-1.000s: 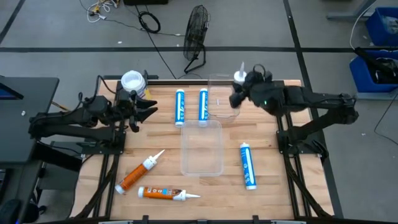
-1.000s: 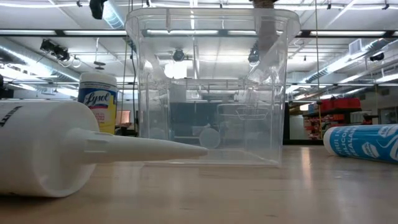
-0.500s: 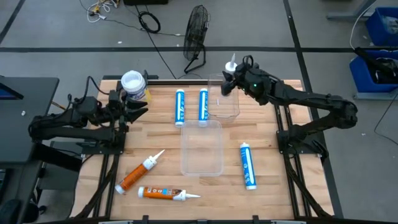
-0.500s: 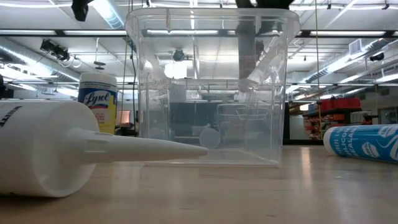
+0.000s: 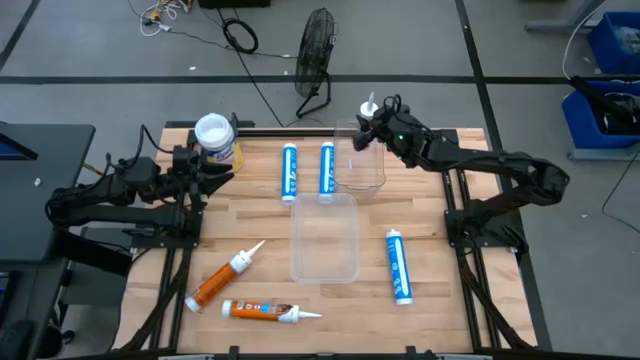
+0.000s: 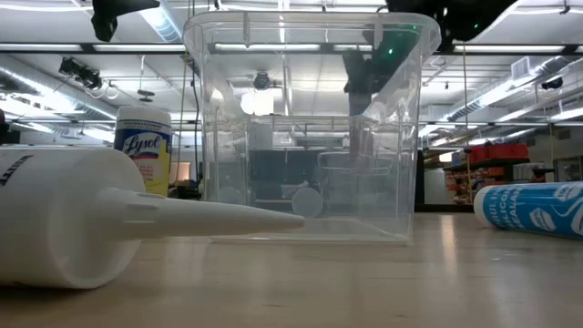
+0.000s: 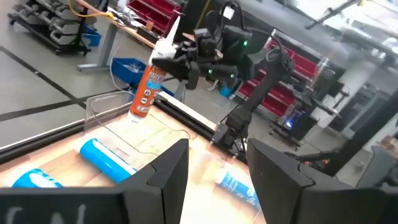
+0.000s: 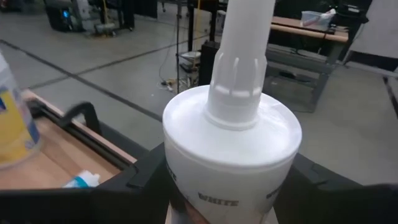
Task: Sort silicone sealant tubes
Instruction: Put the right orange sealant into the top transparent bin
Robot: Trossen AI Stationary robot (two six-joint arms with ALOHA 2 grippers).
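Observation:
My right gripper (image 5: 373,124) is shut on an orange sealant tube (image 7: 144,93) at the table's far side, above a clear tub (image 5: 361,165). The tube's white nozzle (image 5: 370,104) points up. Two blue tubes (image 5: 290,172) (image 5: 326,170) lie side by side left of the tub. A third blue tube (image 5: 398,265) lies at the near right. Two orange tubes (image 5: 222,278) (image 5: 262,311) lie at the near left. My left gripper (image 5: 215,172) is open and empty at the far left, its fingers (image 7: 165,177) apart. My right gripper pinches the orange tube's body just below its white nozzle end (image 8: 230,155) between its two fingers (image 8: 146,180). The fingers come about level from the table's right side, across the tube. The tube is lifted clear, nearly upright, its body hanging below the fingers (image 7: 140,106).
A second clear bin (image 5: 325,235) stands at the table's middle and fills the low view (image 6: 310,128). A yellow canister with a white lid (image 5: 215,134) stands at the far left, beside my left gripper. A floor fan (image 5: 316,55) stands beyond the far edge.
My right gripper has carried the orange tube toward the table's far left, to above the far clear tub, and has tipped it more upright. My left gripper has drawn back toward the table's left edge.

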